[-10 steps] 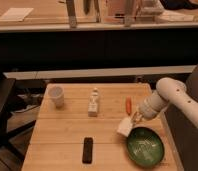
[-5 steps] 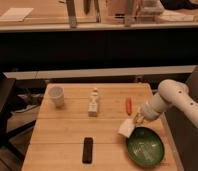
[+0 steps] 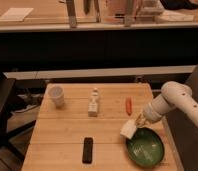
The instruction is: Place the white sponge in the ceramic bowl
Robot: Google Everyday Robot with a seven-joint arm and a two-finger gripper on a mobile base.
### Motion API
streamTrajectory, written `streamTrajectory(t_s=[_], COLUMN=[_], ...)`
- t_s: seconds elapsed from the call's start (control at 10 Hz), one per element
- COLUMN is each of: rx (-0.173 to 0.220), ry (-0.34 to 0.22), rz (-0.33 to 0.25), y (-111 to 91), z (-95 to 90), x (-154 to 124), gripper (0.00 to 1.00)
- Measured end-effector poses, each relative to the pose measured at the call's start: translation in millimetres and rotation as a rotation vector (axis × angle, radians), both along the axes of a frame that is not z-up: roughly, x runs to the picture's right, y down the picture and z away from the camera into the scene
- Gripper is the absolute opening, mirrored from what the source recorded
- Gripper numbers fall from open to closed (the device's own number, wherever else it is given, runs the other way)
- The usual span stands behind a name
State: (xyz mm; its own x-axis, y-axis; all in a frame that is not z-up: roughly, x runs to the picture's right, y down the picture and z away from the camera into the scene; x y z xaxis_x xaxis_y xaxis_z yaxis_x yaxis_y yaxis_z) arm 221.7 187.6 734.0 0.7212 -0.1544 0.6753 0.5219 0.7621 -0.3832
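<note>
Camera view from above-front: one wooden table [image 3: 67, 131]. One white arm entering from right, hand [image 3: 137, 121] low at right side, clamped on one white sponge [image 3: 127, 130], sponge tilted, hanging just over far-left rim of one ceramic bowl [image 3: 145, 147]. Bowl dark green, glossy inside, sitting at near-right corner. Elsewhere on table: one white cup [image 3: 56, 95] far left, upright; one small white bottle [image 3: 94, 104] mid-far, upright; one orange-red carrot-like piece [image 3: 128, 104] far right, lying lengthwise, near hand but apart; one black remote-shaped block [image 3: 87, 149] near centre, flat. Six items counted including sponge. Sponge not yet resting inside bowl.
</note>
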Motion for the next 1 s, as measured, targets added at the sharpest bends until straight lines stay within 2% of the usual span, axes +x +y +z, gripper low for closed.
streamTrajectory(t_s=[1.0], rx=[-0.012], ry=[0.028], rz=[0.029], y=[14], z=[-5.9], x=[20], gripper=[0.01])
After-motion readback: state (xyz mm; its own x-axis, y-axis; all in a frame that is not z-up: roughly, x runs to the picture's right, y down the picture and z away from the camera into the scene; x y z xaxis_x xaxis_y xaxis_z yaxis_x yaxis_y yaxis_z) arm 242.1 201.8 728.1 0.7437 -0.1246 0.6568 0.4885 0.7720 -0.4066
